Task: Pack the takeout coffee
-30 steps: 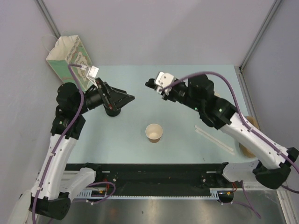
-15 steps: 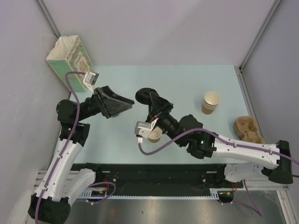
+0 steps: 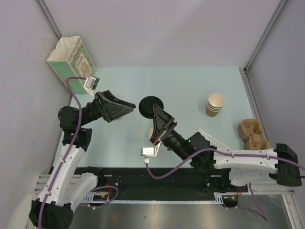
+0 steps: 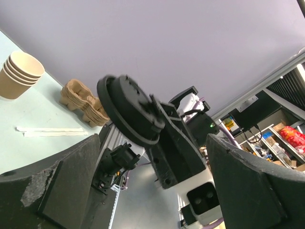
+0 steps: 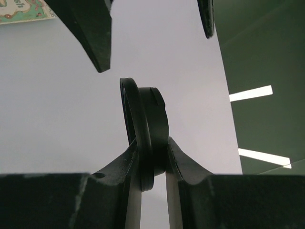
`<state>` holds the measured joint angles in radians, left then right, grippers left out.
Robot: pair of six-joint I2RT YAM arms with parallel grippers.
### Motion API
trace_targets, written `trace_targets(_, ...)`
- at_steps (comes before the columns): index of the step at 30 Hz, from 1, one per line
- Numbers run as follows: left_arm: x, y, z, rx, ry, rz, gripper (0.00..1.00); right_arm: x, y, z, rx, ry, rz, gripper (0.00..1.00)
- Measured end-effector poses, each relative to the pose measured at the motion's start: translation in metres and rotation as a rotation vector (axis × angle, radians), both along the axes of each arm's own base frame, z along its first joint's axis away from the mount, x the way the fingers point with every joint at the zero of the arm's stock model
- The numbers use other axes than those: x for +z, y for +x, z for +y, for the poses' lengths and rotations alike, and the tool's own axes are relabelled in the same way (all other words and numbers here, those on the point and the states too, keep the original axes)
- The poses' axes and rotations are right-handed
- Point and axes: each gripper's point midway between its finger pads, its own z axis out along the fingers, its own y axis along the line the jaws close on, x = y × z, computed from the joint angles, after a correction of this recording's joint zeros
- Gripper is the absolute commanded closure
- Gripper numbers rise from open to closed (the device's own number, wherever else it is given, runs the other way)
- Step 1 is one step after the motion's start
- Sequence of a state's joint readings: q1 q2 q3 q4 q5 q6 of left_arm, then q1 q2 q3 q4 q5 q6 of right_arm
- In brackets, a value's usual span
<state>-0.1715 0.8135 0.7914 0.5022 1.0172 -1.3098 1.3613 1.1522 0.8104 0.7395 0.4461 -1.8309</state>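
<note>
While the right gripper pinches the round black plastic lid by its rim and the left gripper gapes, lid could twist loose, missing the tan paper cup at the table's middle.

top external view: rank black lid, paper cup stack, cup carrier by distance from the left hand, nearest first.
1. black lid: just right of the left hand.
2. paper cup stack: farther right.
3. cup carrier: far right, farthest.

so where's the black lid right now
In the top view the black lid is over the middle of the table, pinched in the jaws of the right gripper, just right of the open left gripper.
</note>
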Motion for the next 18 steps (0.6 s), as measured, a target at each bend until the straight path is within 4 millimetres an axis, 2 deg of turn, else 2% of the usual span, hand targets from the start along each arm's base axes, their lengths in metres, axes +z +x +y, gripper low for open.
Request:
trace_targets(8, -0.002, 0.001, -0.001, -0.006, -0.002, 0.012, 0.15, -0.014, -0.016, 0.007, 0.045, -0.067, -0.114, 1.0)
trace_targets(14, -0.016, 0.007, -0.005, -0.015, 0.047, 0.006, 0.19, -0.007, -0.032, 0.007, 0.103, -0.05, -0.156, 1.0)
trace_targets(18, -0.03, 0.01, -0.008, -0.071, 0.198, -0.053, 0.19, -0.001, -0.049, -0.002, 0.168, -0.03, -0.162, 1.0)
